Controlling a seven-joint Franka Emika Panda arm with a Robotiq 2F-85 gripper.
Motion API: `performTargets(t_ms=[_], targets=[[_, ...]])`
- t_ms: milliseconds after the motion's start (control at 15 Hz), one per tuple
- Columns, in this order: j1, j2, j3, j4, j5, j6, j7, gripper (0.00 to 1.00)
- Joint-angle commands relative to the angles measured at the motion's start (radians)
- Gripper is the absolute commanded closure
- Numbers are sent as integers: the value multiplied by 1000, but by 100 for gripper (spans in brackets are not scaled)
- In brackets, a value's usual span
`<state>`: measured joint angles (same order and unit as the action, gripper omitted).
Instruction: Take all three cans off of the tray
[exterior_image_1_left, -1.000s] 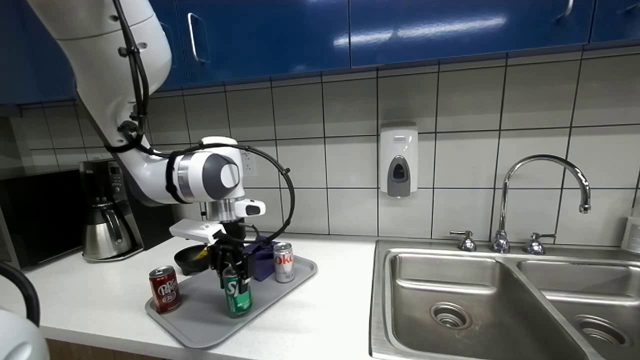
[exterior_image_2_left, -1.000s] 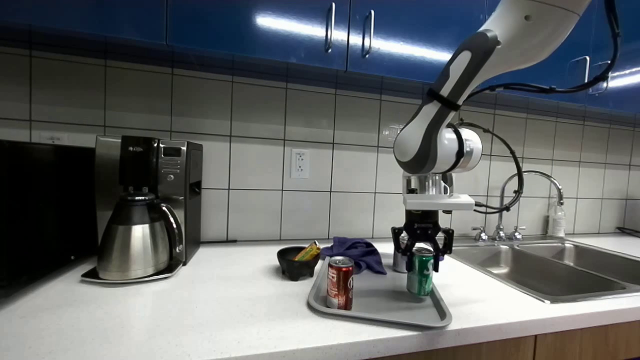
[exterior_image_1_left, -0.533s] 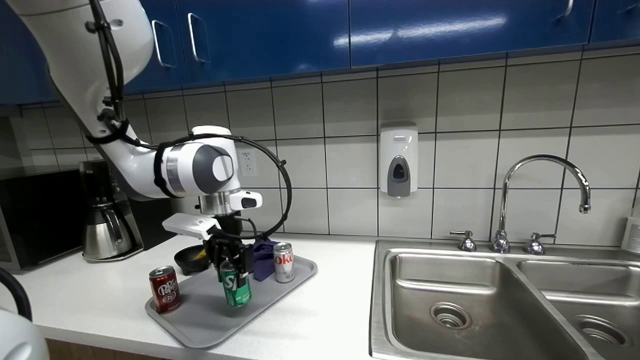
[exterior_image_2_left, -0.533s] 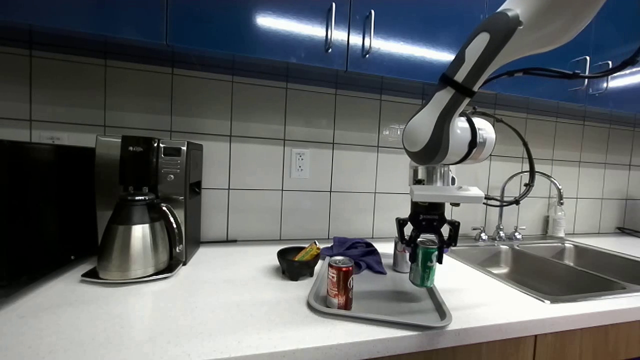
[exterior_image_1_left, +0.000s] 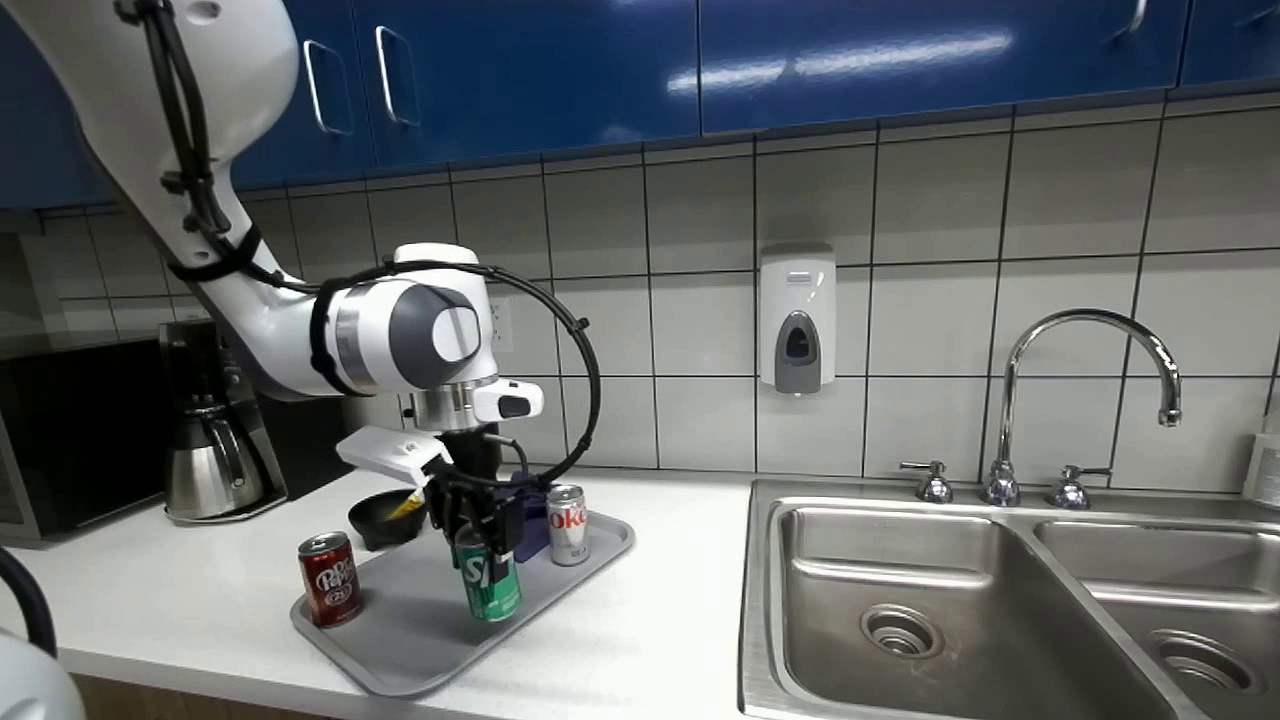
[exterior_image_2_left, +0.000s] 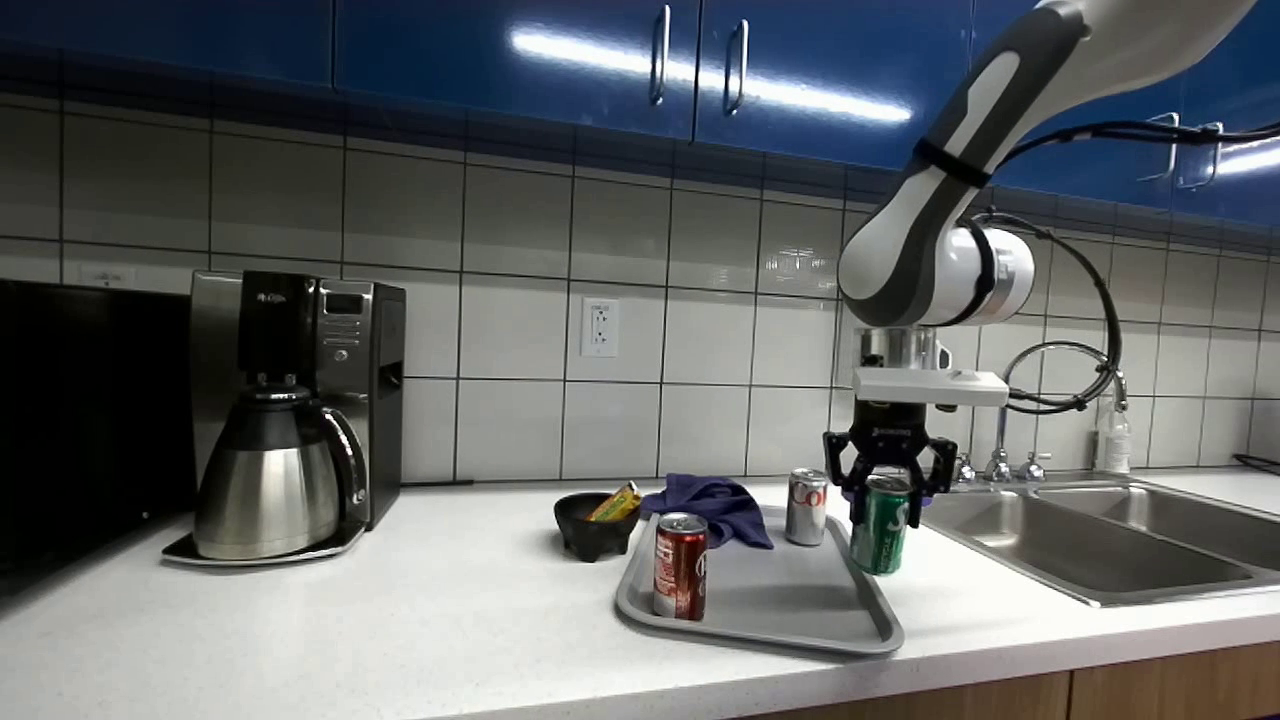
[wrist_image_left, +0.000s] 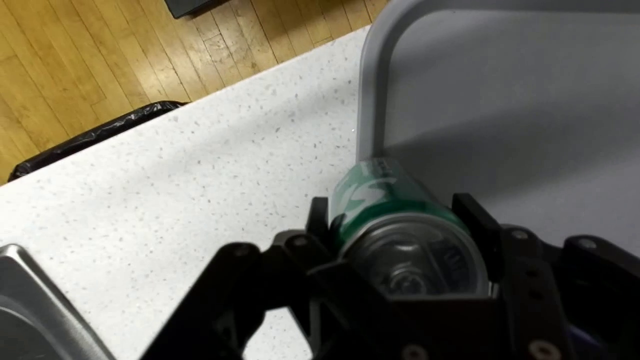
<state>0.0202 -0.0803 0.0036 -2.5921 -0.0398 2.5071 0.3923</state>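
The gripper (exterior_image_2_left: 886, 511) grasps the Sprite can (exterior_image_2_left: 880, 548) near its top, one jaw on each side. In an exterior view the can is right of center, overlapping the right rim of the tray (exterior_image_2_left: 770, 595); in the wrist view it is at lower center, its base across the rim line. Whether the base touches the rim cannot be told.

Caution: lateral transfer at insufficient height may catch the base on the rim, twisting the can in the jaws or dragging the tray. A dragged tray could topple the Dr Pepper can (exterior_image_2_left: 680, 568), upright at the tray's lower left, or the silver Coke can (exterior_image_2_left: 806, 508), upright near its upper right. Releasing with the base straddling the rim would probably tip the Sprite can. Excess travel toward the right of the frame risks a drop into the sink (exterior_image_2_left: 1080, 535).

Appearance: the Sprite can is green, with white lettering and a bare metal lid, leaning slightly. The Dr Pepper can is dark red; the silver Coke can carries red lettering.
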Motion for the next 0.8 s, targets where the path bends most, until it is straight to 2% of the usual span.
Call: performTargets(t_ms=[0,733], targets=[[-37,-51,-16,-29,4,8,-30,61],[-106,3,-86,15,3,14,-99,61]])
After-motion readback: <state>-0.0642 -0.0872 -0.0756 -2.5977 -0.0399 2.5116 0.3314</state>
